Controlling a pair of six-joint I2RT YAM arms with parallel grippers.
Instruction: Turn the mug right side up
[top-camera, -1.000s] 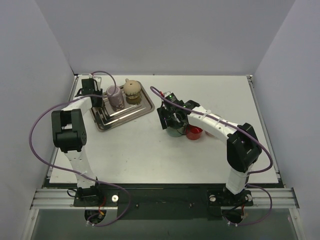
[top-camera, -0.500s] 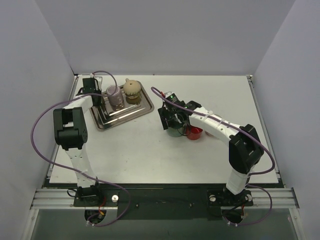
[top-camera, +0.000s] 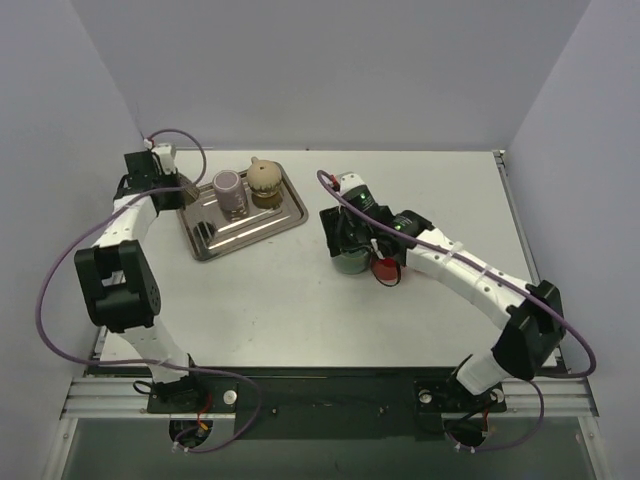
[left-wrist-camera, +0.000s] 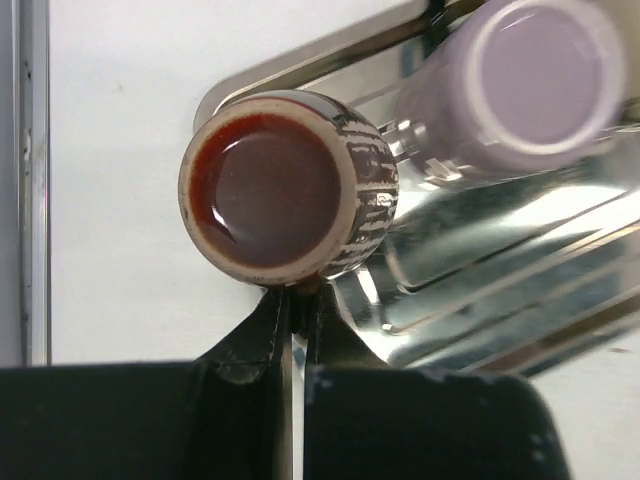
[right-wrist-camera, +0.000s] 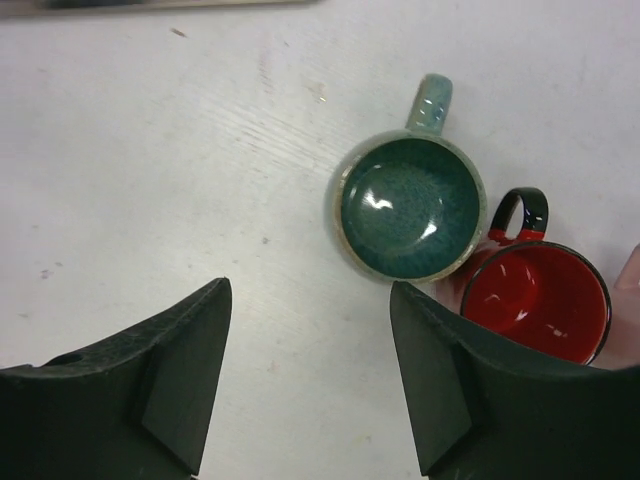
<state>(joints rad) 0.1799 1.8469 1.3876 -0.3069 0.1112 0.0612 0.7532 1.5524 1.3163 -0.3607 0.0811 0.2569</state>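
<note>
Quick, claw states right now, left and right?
Left claw: closed, pinching the brown mug.
Right claw: open, empty.

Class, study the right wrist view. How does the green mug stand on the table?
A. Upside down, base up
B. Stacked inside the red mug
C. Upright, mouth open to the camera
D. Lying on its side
C: the green mug shows its rim and glazed inside from above, standing on the table beside the red mug, not in it.
</note>
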